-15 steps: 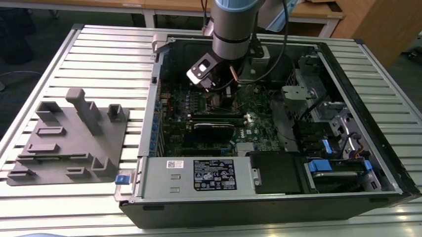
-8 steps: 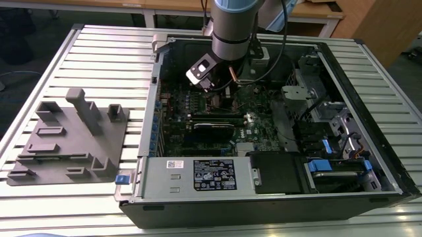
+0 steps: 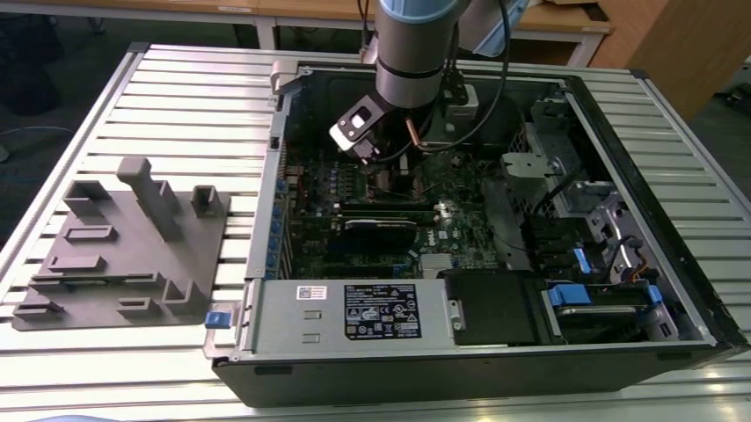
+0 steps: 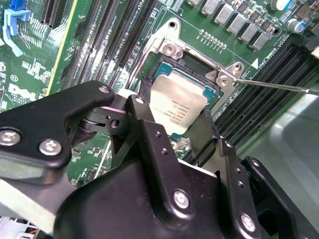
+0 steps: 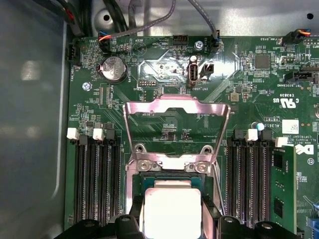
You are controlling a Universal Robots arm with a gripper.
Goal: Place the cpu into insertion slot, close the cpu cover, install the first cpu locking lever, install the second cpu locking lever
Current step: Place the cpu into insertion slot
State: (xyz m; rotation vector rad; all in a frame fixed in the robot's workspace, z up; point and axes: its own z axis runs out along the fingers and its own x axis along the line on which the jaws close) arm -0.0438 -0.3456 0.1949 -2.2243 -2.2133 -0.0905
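Observation:
Inside the open computer case, my gripper (image 3: 382,172) reaches down over the green motherboard (image 3: 352,237). In both wrist views its two black fingers (image 4: 144,119) flank the cpu (image 4: 177,105), a silver-grey square, and look shut on its edges. The cpu (image 5: 172,211) sits in or just over the insertion slot (image 4: 195,61), whose dark centre shows beyond the chip; I cannot tell if it is fully seated. The cpu cover (image 5: 177,102) is swung open, lying back past the slot as a silver frame with a window. A thin locking lever (image 4: 279,86) sticks out sideways, unlatched.
Black memory slots (image 5: 94,184) run along both sides of the socket. The case walls (image 3: 264,220) enclose the board, with a power supply (image 3: 352,312) in front and drive bays (image 3: 586,264) on the exterior view's right. A grey fixture block (image 3: 129,246) stands on the slatted table (image 3: 188,97).

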